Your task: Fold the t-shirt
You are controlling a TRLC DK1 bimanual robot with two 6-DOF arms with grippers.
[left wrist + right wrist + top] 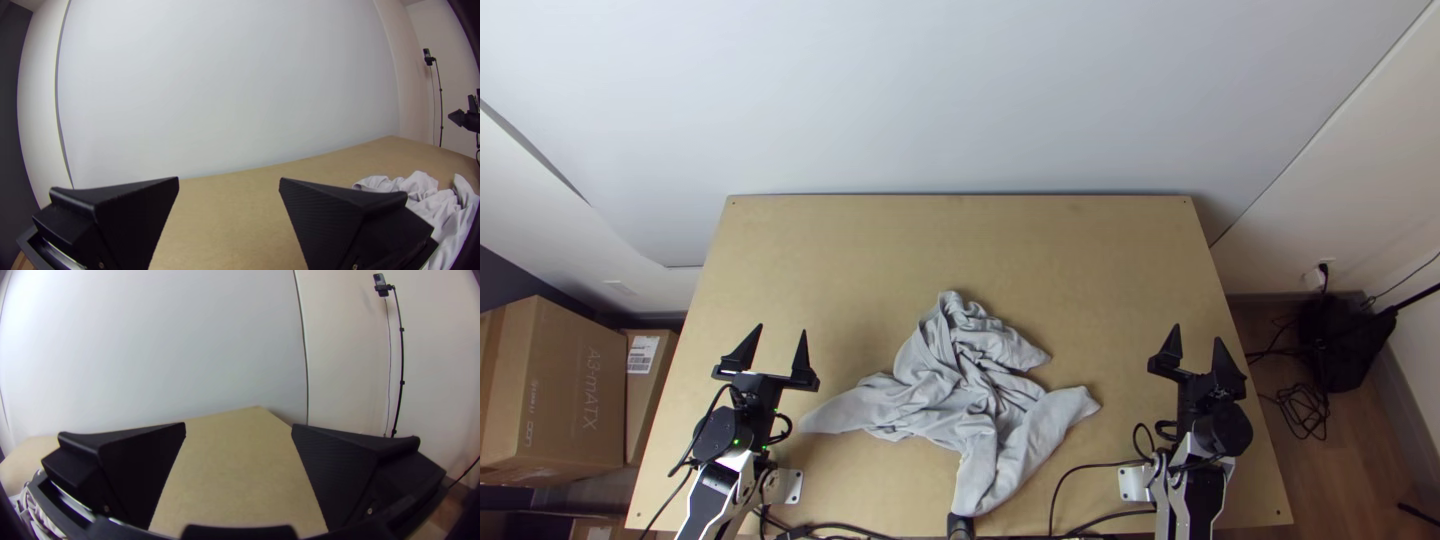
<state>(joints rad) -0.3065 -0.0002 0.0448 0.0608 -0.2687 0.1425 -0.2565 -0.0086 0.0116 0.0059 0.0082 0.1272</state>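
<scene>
Because the light grey fabric t-shirt (958,375) lies bunched and twisted on the light wooden table (1080,250), the step in hand is judged to be preparation: spreading precedes folding. The garment occupies the middle of the table's near half; one end extends to the near edge, another points toward the near left corner.

Gripper status:
- Black, wide-fingered left gripper (782,329): spread wide, pinching nothing, near the table's left edge, apart from the cloth.
- Black, wide-fingered right gripper (1197,332): likewise spread wide and unloaded, near the right edge, well apart from the cloth.

Next move: bring both grippers inward, grasp separate outer portions, then lift and lay the garment flat. Caution: gripping an inner crease could tighten the bunch.
</scene>
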